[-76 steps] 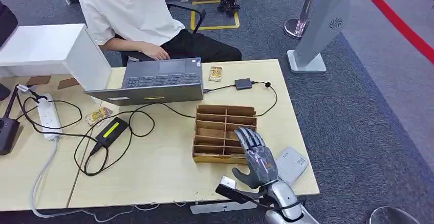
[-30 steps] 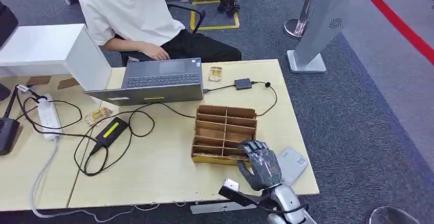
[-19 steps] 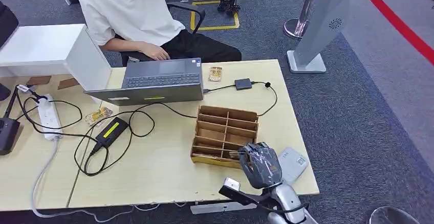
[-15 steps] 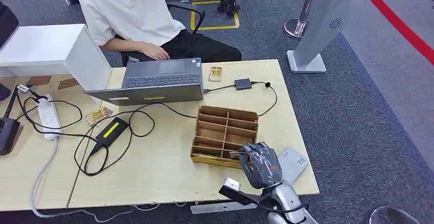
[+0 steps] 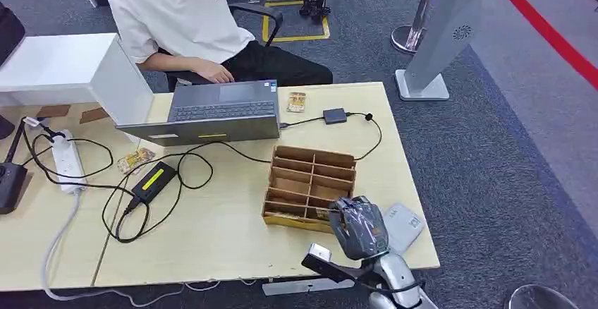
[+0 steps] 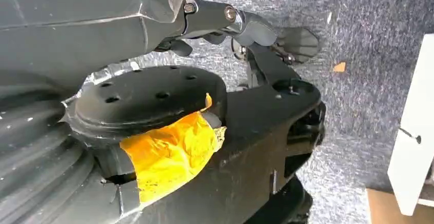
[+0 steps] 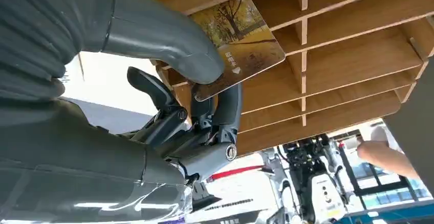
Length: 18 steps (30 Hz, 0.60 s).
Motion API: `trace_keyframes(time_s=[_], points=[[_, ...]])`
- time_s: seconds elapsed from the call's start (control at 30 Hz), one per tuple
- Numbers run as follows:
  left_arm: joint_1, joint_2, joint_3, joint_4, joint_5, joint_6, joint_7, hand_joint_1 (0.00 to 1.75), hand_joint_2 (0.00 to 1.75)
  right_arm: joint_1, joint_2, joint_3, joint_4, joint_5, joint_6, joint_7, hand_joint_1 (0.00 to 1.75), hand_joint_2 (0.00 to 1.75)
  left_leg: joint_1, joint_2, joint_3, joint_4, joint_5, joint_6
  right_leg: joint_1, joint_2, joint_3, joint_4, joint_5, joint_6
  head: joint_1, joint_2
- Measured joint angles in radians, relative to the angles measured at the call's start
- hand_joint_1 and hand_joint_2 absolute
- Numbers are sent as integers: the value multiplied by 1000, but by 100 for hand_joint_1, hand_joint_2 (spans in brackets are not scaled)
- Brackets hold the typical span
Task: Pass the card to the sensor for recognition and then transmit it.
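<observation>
One thin autumn-tree picture card point(image 7: 240, 45) sits pinched between the right hand's point(image 5: 359, 226) grey thumb and dark fingers point(image 7: 225, 106), its long axis reaching beyond them into the wooden slotted box point(image 5: 310, 182), the flat grey sensor pad point(image 5: 403, 226) just beside.

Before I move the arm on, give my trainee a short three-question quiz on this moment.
1. True or false: the right hand pinches a card between thumb and fingers.
2. What lies on the table just right of the wooden organizer: A) grey sensor pad B) laptop C) power strip
3. Fill in: the card's picture shows yellow ____.

Key: 1 true; 2 A; 3 trees.
</observation>
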Motion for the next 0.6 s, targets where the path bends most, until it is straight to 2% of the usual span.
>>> trace_keyframes(time_s=[0.1, 0.17, 0.6], points=[[0, 1, -6, 0, -1, -3, 2, 0, 175, -27, 0, -1, -14, -58, 40, -10, 175, 175, 0, 0, 0, 0, 0, 0, 0, 0, 0, 0, 1, -1, 0, 0], [0, 2, -10, 0, -1, -7, 3, 0, 175, -57, -2, 0, -32, -109, 105, -16, 175, 175, 0, 0, 0, 0, 1, -1, 0, 0, 0, 0, 1, -1, 0, 0], [-1, 7, -37, 0, 0, -21, 4, 0, 175, -287, -33, 2, -63, -417, 393, -52, 175, 175, 0, 0, 0, 0, 2, -2, 0, 0, -1, 0, 2, -1, 0, 0]])
